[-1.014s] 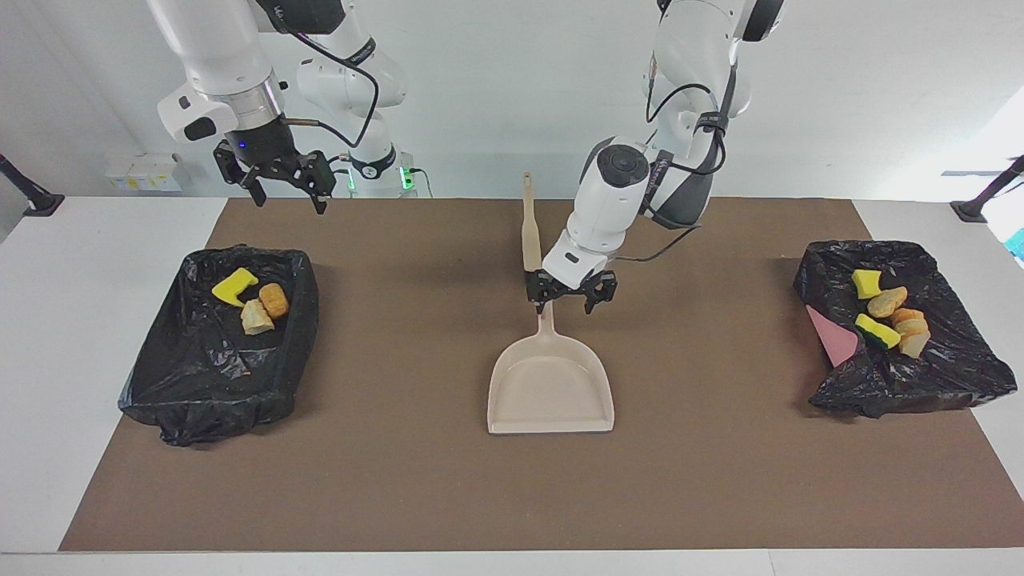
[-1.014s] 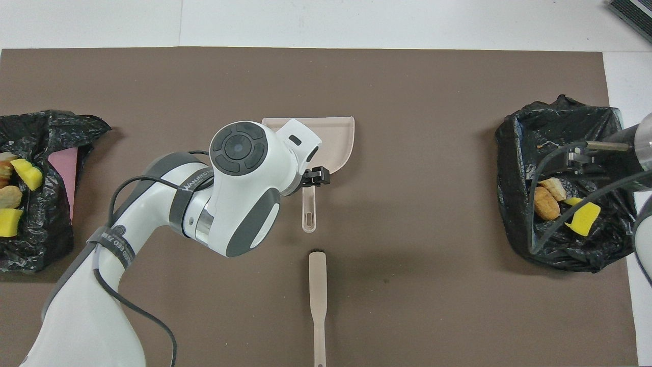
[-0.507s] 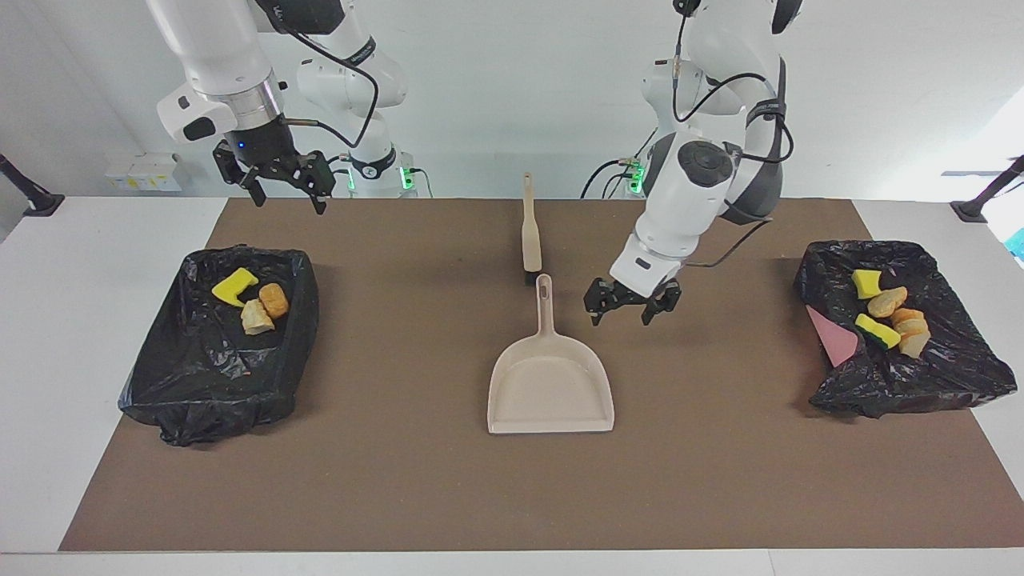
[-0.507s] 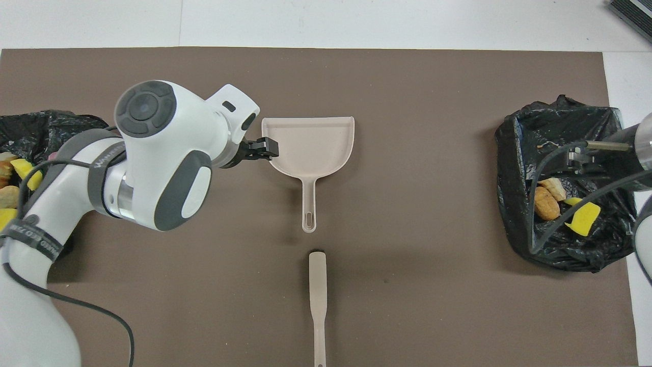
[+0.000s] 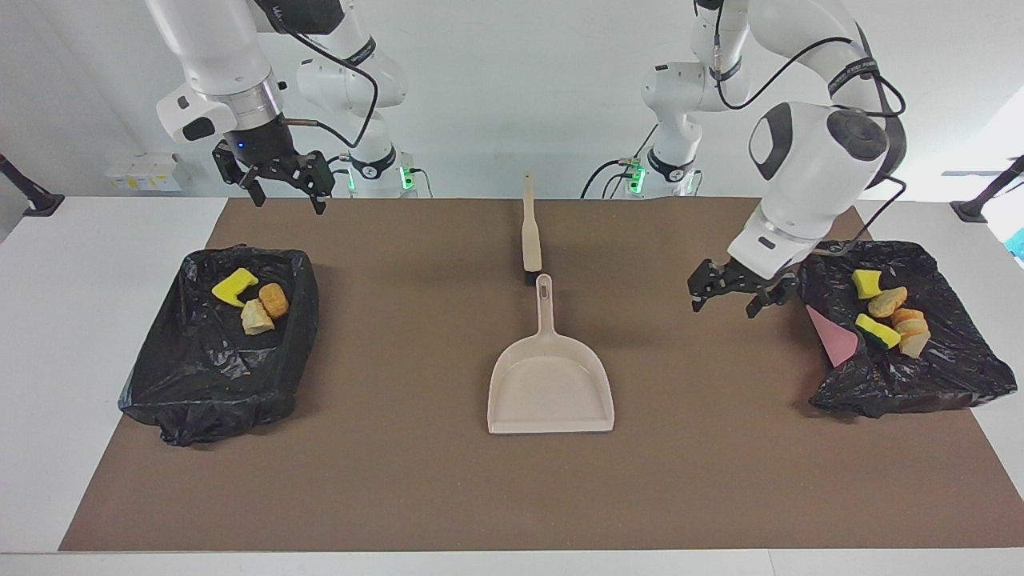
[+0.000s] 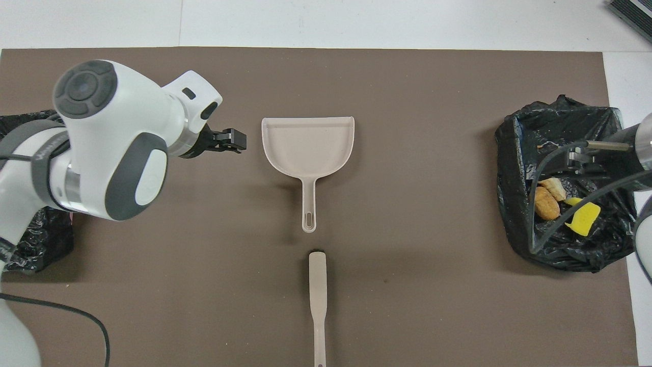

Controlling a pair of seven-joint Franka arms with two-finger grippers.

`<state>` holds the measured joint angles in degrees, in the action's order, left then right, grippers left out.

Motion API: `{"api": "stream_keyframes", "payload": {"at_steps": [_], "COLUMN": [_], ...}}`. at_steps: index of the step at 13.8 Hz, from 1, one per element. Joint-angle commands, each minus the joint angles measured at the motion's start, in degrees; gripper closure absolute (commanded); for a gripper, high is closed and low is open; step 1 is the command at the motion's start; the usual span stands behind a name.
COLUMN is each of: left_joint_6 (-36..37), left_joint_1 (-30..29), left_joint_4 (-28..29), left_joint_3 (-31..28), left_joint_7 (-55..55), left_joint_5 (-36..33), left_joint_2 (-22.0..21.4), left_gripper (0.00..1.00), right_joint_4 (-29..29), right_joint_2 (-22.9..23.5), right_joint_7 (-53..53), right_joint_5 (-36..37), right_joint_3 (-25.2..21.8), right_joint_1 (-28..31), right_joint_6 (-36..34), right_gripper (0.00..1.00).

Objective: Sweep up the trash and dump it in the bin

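Dustpan [image 5: 550, 382] sits flat mid-mat, handle pointing at the robots, and the brush [image 5: 530, 232] lies just past its handle tip, nearer the robots. Left gripper [image 5: 736, 292] hangs over bare mat between dustpan and the bin [image 5: 944, 376] at the left arm's end, fingers spread, holding nothing. Trash [image 5: 888, 314] lies in that bin; more scraps [image 5: 252, 300] lie in the second bin [image 5: 200, 384] at the right arm's end. Right gripper [image 5: 284, 182] waits over the second bin, open, empty.

The left end effector [image 5: 734, 291] hangs well above the bench, fingers spread and empty, wrist bent down from a folded elbow. The right end effector [image 5: 282, 180] is raised, fingers apart, pointing down.
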<state>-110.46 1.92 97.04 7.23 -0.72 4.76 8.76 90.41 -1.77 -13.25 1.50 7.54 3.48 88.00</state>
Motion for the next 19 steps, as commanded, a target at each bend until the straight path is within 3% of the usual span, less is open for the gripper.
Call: {"api": "stream_keyframes", "payload": {"at_steps": [1,6,9,14,19], "left_joint_6": [2.2,7.0,12.8,12.6,13.1], "left_joint_1": [-4.0,-4.8,-3.9,-4.8,-4.6], "left_joint_4": [0.3,-0.7,-4.8,-4.4,-5.0], "left_joint_3": [0.6,0.0,0.5,0.0,-0.1], "left_joint_7": [-3.0,-3.4,-3.8,-1.4,-1.4], "left_joint_5": [0.1,-1.0,-9.1,-4.1,-4.2], "left_joint_2": [-3.0,-4.7,-4.1,-5.9,-5.9], "left_gripper": [0.00,0.00,0.00,0.00,0.00], "right_joint_4": [1.3,1.3,1.3,1.3,1.3], "right_joint_2": [-1.0,-1.0,-1.0,-1.0,-1.0], "right_joint_7": [1.2,1.2,1.2,1.2,1.2], "right_joint_5": [-0.3,-0.3,-0.3,-0.3,-0.3], "right_joint_3": [0.5,0.5,0.5,0.5,0.4], "right_joint_1": [1.1,1.1,1.1,1.1,1.1], "right_joint_6": [1.3,1.3,1.3,1.3,1.0], "right_gripper": [0.00,0.00,0.00,0.00,0.00]}}
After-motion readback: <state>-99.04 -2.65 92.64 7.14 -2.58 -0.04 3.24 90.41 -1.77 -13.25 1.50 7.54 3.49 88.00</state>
